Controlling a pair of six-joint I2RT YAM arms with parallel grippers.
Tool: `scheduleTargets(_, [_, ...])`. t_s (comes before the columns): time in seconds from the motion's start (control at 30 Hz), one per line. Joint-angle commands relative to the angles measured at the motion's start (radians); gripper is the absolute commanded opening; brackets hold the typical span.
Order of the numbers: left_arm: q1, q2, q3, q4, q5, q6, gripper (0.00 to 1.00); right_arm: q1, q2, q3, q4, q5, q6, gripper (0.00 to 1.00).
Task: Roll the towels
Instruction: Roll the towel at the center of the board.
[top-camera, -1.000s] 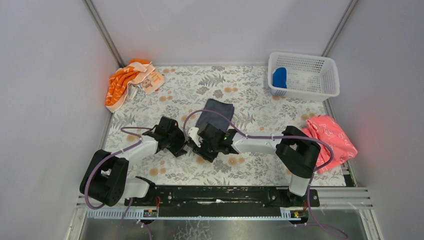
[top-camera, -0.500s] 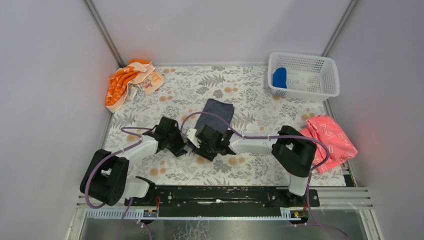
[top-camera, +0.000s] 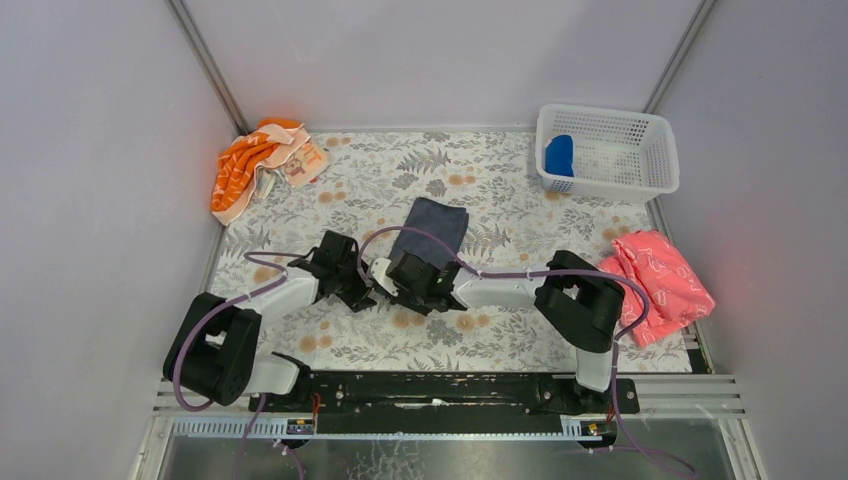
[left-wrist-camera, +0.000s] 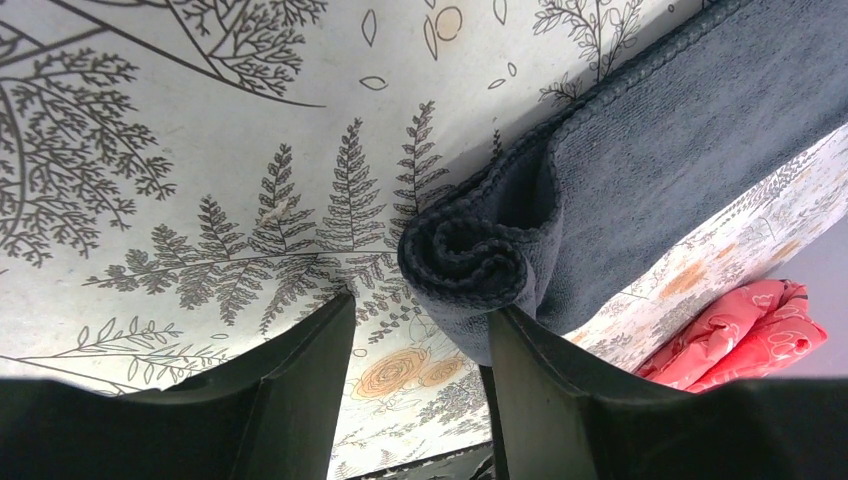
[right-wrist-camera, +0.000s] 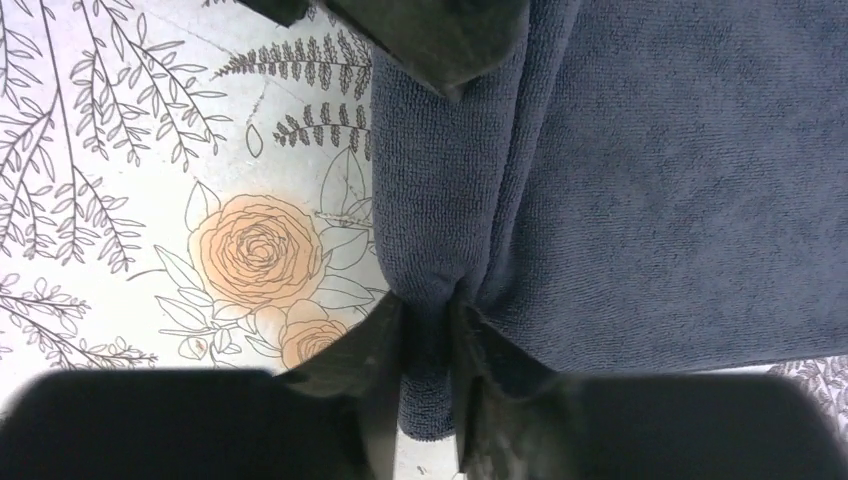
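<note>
Slate-grey terry, the grey towel (top-camera: 434, 222) lies near the middle of the flowered tabletop (top-camera: 520, 215) in the top view, its far part spread flat and its near end wound into a short, tight roll. The right hand (right-wrist-camera: 428, 305) is clenched on that roll: in the right wrist view its two fingers (right-wrist-camera: 372, 350) pinch the cloth so that the roll narrows to a waist between them, while the flat part of the towel fills the right side of the frame. The left hand (left-wrist-camera: 422, 305) stands released, its fingers (left-wrist-camera: 290, 390) spread apart at the bottom of the left wrist view. The spiral end of the roll sits just above and between their tips, nearer the finger on the right of the frame, and it may be resting against that finger, though the angle does not let me be sure. In the top view both hands meet at the near end of the towel, just below the centre of the frame. The blue towel (top-camera: 559, 155) lies in the white basket (top-camera: 640, 150) at the upper right, against its left wall. An orange cloth (top-camera: 255, 165) lies bunched at the upper left of the tabletop, and a pink cloth (top-camera: 660, 275) lies at the right edge.
</note>
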Motion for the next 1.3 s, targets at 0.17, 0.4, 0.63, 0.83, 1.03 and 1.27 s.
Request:
scheduleTargets(0.17, [0.006, 0.001, -0.026, -0.190, -0.151, 0.061, 0.57, -0.019, 0.033, 0.071, -0.125, -0.352, 0.072, 0.00])
scheduleTargets(0.4, [0.011, -0.086, -0.017, -0.250, -0.166, 0.056, 0.66, -0.125, 0.061, 0.119, -0.066, -0.695, 0.213, 0.00])
scheduleTargets(0.63, [0.011, -0.186, -0.019, -0.296, -0.156, 0.060, 0.74, -0.251, 0.117, 0.069, 0.076, -0.920, 0.401, 0.00])
scheduleTargets(0.83, [0.011, -0.244, -0.013, -0.307, -0.126, 0.078, 0.80, -0.308, 0.159, -0.016, 0.237, -1.043, 0.566, 0.00])
scheduleTargets(1.03, [0.011, -0.291, -0.003, -0.307, -0.128, 0.081, 0.89, -0.367, 0.213, -0.086, 0.313, -1.088, 0.669, 0.00])
scheduleTargets(1.27, [0.010, -0.248, 0.018, -0.255, -0.088, 0.099, 0.92, -0.383, 0.238, -0.085, 0.275, -1.077, 0.652, 0.00])
